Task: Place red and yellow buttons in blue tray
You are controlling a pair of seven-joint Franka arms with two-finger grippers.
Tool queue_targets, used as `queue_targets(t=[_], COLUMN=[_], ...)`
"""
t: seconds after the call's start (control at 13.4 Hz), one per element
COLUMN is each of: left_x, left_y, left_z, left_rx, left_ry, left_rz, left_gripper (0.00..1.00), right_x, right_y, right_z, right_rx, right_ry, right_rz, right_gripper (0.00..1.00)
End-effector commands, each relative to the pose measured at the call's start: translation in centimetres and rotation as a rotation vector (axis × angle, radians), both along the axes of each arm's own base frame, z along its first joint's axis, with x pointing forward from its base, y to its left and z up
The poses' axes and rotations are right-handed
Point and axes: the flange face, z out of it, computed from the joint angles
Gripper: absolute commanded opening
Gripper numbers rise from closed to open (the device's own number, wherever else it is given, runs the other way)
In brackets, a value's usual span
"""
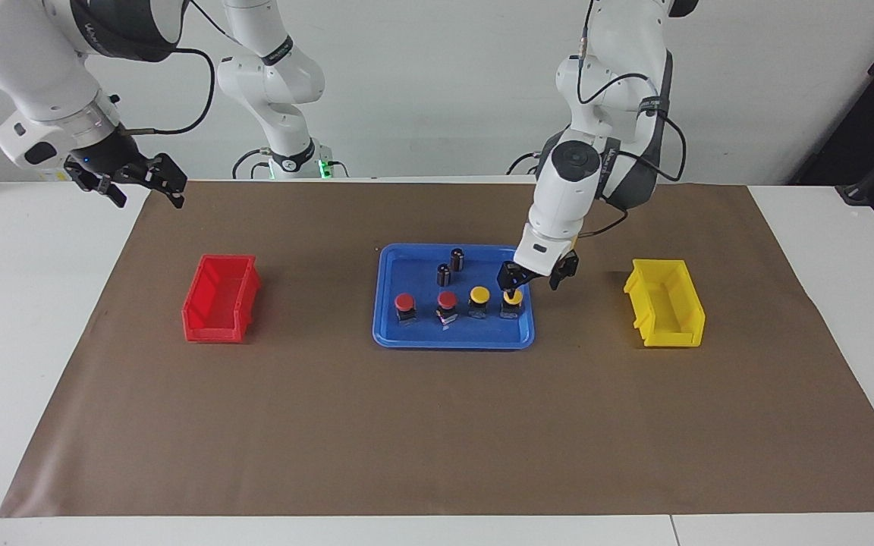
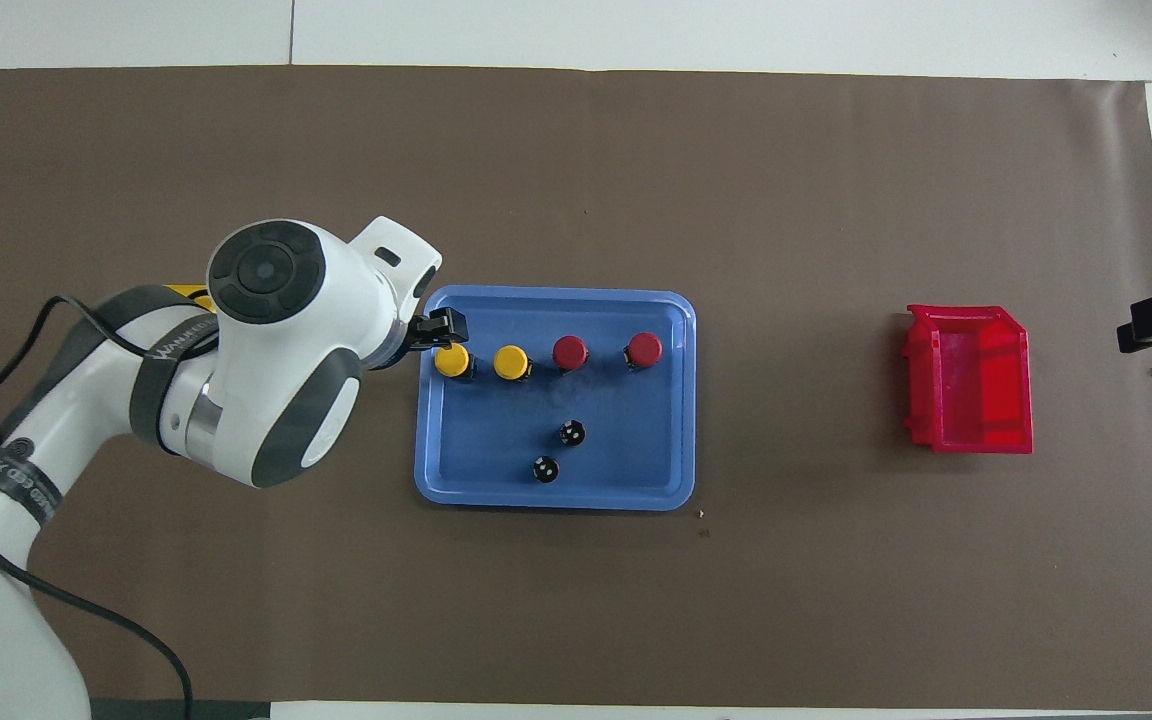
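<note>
The left claw (image 1: 536,279) hangs spread and empty over the rim of the tray (image 1: 422,339) at the left arm's end. Nothing sits between its fingers. In the overhead view the end yellow button (image 2: 452,361) lies at about five o'clock from the claw, just beside it and lower, standing free on the tray floor.

All four buttons stand in the tray in one row that runs nine to three in the overhead view. It goes end yellow, second yellow (image 2: 511,362), then two reds (image 2: 570,352) (image 2: 644,349), along the tray's long side farther from the robots. Each stands upright with its cap up, so its long axis is vertical.

Two dark cylinders (image 2: 558,450) share the tray at six o'clock from the row.

The right claw (image 1: 137,182) waits, open, above the table edge at the right arm's end.

The placing looks done. The left arm is the nearer one, and its way out should be straight up, since a sideways sweep toward five o'clock could tip the end yellow button.
</note>
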Motion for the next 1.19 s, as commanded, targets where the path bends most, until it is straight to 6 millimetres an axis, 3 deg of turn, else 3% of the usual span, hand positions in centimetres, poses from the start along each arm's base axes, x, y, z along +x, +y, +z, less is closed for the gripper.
queue_targets(t=[0.0,0.15,0.3,0.52,0.75,1.12], left_x=[2.6,3.7,4.1,4.5,4.2,3.6], left_y=[5.2,9.2,13.8,19.0,20.9,21.7], left_z=[6.5,10.8,13.8,16.3,18.2,18.9], left_rx=[0.003,-0.014,-0.016,-0.014,-0.015,-0.016], left_ry=[0.025,-0.026,-0.040,-0.020,-0.019,-0.010], left_rz=[-0.067,-0.033,-0.015,-0.091,-0.100,-0.128], left_gripper=[1.00,1.00,1.00,1.00,1.00,1.00], right_x=[-0.7,-0.7,-0.7,-0.7,-0.7,-0.7], right_y=[-0.2,-0.2,-0.1,-0.2,-0.2,-0.2], right_z=[0.0,0.0,0.0,0.0,0.0,0.0], right_rx=[0.002,0.002,0.004,0.002,0.002,0.002], right_ry=[-0.001,-0.001,-0.001,-0.001,-0.001,-0.001], right_rz=[0.019,0.019,0.019,0.019,0.019,0.019], right_gripper=[1.00,1.00,1.00,1.00,1.00,1.00])
